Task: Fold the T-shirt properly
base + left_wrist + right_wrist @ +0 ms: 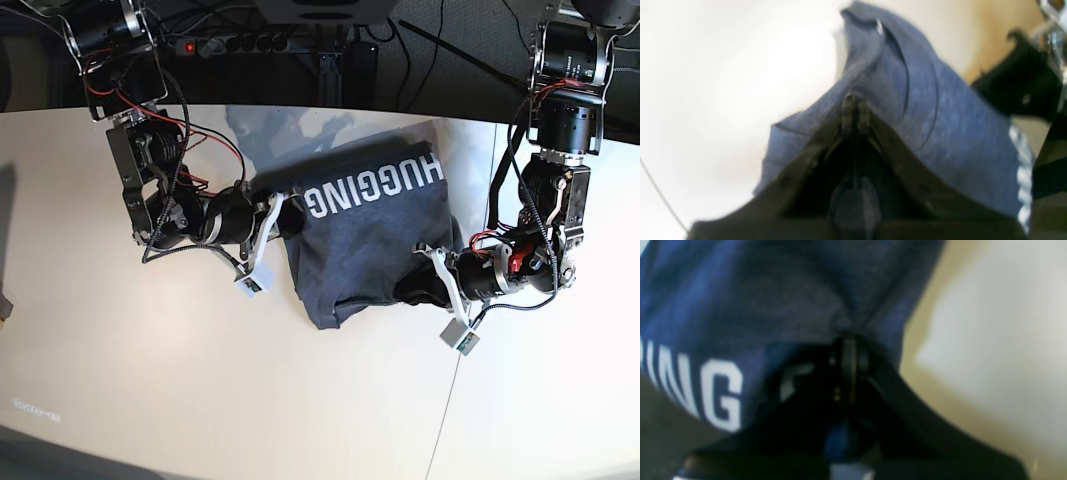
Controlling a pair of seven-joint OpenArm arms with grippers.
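The blue-grey T-shirt (pixel 370 245) lies bunched in the middle of the white table (pixel 150 380), its white "HUGGING" letters facing up and upside down in the base view. In that view my right gripper (pixel 287 212) sits at the shirt's left edge and my left gripper (pixel 418 268) at its lower right edge. The left wrist view shows the left gripper (pixel 855 100) shut on a fold of the T-shirt (pixel 923 110). Through the right wrist camera, the right gripper (pixel 848 341) is likewise pinched on the T-shirt (pixel 773 296), next to the letters "NG".
A power strip (pixel 240 42) and cables lie behind the table's far edge. A seam (pixel 470 330) between table panels runs down the right side. The other arm's black body (pixel 1023 83) shows at the right in the left wrist view.
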